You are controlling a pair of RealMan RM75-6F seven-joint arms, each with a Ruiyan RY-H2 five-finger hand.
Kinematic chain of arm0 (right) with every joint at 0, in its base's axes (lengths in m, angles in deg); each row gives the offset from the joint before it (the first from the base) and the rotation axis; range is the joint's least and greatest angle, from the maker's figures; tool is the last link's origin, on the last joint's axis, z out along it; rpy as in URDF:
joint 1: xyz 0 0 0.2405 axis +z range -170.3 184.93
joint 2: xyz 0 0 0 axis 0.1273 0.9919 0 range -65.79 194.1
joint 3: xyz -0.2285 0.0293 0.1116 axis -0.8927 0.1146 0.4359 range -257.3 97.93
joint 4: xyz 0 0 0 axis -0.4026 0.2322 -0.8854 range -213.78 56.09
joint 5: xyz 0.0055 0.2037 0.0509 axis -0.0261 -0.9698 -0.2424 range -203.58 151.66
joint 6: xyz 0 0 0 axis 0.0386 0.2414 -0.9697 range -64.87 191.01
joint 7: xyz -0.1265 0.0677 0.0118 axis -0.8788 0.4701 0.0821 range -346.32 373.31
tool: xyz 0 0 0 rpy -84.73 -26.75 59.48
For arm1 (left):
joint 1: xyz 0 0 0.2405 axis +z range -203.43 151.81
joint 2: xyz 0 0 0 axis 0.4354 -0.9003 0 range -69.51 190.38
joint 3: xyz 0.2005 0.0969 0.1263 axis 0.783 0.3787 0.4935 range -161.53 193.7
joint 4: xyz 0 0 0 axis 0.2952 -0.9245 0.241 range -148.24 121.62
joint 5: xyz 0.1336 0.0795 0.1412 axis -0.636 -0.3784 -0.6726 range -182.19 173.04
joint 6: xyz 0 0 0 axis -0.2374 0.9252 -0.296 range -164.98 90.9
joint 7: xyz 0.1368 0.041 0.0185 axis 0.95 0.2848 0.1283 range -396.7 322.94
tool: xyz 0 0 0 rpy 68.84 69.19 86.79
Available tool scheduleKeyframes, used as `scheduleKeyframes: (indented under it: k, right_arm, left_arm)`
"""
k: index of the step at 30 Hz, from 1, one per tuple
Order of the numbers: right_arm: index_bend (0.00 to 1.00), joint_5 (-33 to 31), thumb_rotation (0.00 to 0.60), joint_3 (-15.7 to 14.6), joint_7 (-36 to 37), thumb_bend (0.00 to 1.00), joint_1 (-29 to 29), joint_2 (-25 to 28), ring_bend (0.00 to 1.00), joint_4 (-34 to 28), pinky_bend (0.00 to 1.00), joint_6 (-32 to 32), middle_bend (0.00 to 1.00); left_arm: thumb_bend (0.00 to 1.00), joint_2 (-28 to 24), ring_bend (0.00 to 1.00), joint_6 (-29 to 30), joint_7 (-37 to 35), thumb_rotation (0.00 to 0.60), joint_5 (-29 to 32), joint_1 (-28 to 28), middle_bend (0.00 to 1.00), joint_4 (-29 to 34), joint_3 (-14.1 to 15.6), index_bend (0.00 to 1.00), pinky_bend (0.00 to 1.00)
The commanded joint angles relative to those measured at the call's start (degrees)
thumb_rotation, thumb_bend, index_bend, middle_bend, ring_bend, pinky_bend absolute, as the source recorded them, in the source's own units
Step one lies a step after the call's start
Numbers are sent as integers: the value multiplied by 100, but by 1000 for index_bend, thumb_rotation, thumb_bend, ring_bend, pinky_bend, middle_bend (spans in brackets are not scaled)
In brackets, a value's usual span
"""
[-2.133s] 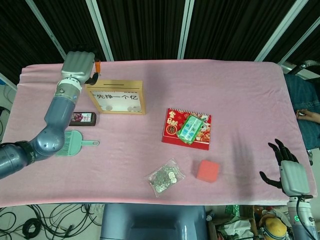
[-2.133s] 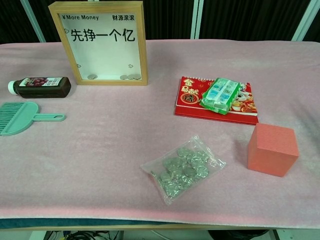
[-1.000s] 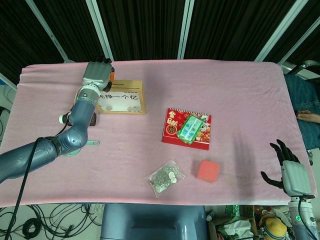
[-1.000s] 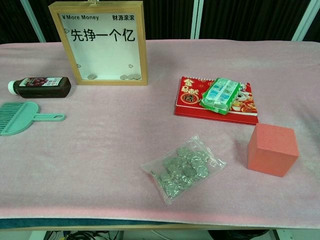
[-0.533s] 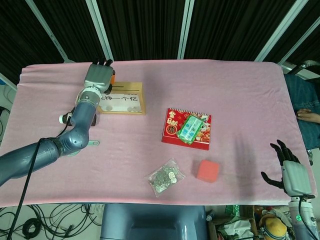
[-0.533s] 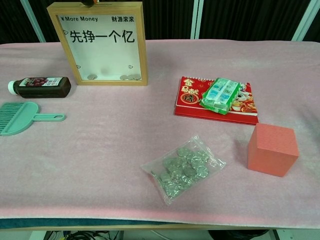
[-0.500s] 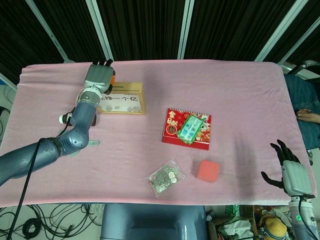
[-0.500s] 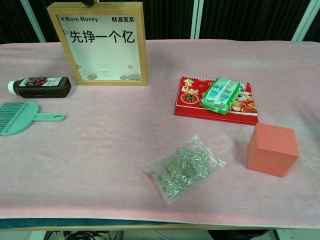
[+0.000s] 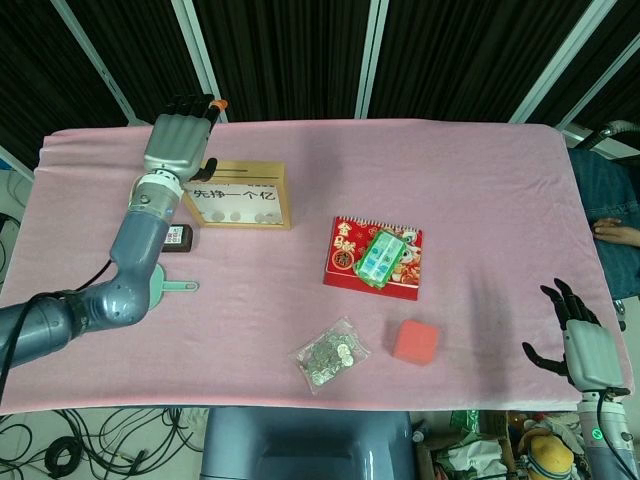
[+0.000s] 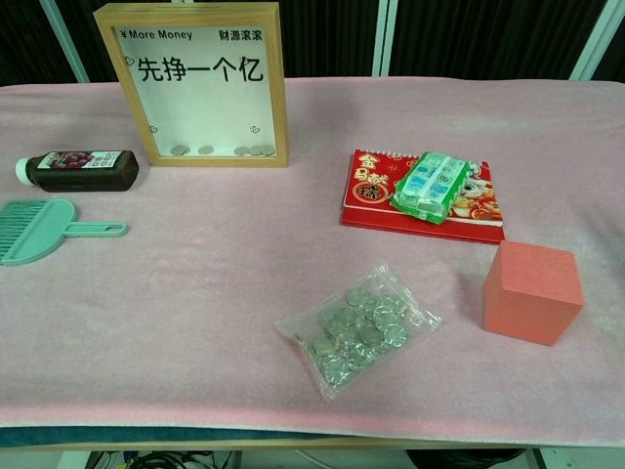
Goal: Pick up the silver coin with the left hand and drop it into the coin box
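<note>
The wooden coin box (image 9: 283, 196) (image 10: 280, 88) stands at the back left of the pink table. My left hand (image 9: 178, 140) hovers just behind and left of its top, fingers stretched out and apart, holding nothing. Several silver coins lie at the bottom behind the box's window, one of them a silver coin (image 10: 206, 149) left of the middle. A clear bag of coins (image 9: 330, 352) (image 10: 357, 327) lies near the front edge. My right hand (image 9: 582, 343) hangs off the table's front right corner, fingers spread and empty. The chest view shows neither hand.
A dark bottle (image 10: 78, 167) and a green brush (image 10: 39, 229) lie left of the box. A red booklet (image 10: 376, 195) carries a green packet (image 10: 432, 186) at mid-right, and a red cube (image 10: 532, 291) stands in front of it.
My left hand has moved slightly away from the box's top and spread its fingers. One more coin now lies at the bottom of the box.
</note>
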Motion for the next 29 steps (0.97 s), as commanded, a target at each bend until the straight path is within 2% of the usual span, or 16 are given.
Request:
scheduleKeyframes:
  k: [1, 3, 5, 9, 10, 13, 15, 21, 29]
  right_arm:
    - [143, 48, 600, -8, -19, 169, -1, -12, 100, 18, 194, 34, 23]
    - [143, 177, 600, -13, -38, 169, 8, -33, 100, 66, 194, 109, 23]
    - [142, 291, 600, -22, -30, 169, 8, -55, 100, 127, 194, 179, 23]
    - [130, 469, 600, -25, -48, 169, 13, -98, 99, 250, 194, 306, 23]
    - [128, 537, 600, -23, -89, 169, 16, -121, 98, 304, 193, 365, 23]
    - [125, 674, 600, -50, -120, 170, 2, -159, 96, 358, 193, 469, 23]
    - [121, 757, 600, -65, -125, 169, -8, -162, 96, 371, 193, 532, 23]
    - [122, 951, 600, -81, -110, 169, -18, -190, 95, 413, 193, 680, 23]
    - [122, 1040, 600, -126, -146, 169, -25, -218, 95, 441, 193, 712, 23]
  left_arm:
    - [387, -1077, 0, 924, -436, 600, -857, 808, 19, 1599, 47, 58, 0]
    - [385, -1644, 0, 1869, -894, 600, -1699, 1745, 20, 2750, 397, 35, 0]
    - [384, -1838, 0, 2507, -1310, 600, -2770, 2563, 20, 3305, 822, 30, 0]
    - [382, -1751, 0, 3172, -1942, 600, -4429, 3779, 20, 3411, 1608, 29, 0]
    - [382, -1606, 0, 3353, -2172, 600, -4989, 4183, 21, 3257, 1899, 31, 0]
    - [382, -1154, 0, 3647, -2620, 600, -5849, 4892, 22, 2627, 2317, 35, 0]
    - [382, -889, 0, 3775, -2801, 600, -6087, 5180, 22, 2261, 2399, 35, 0]
    - [382, -314, 0, 4080, -3174, 600, -6465, 5717, 22, 1503, 2322, 35, 0]
    - [382, -221, 0, 3991, -3371, 600, -6632, 5934, 22, 1235, 2152, 36, 0]
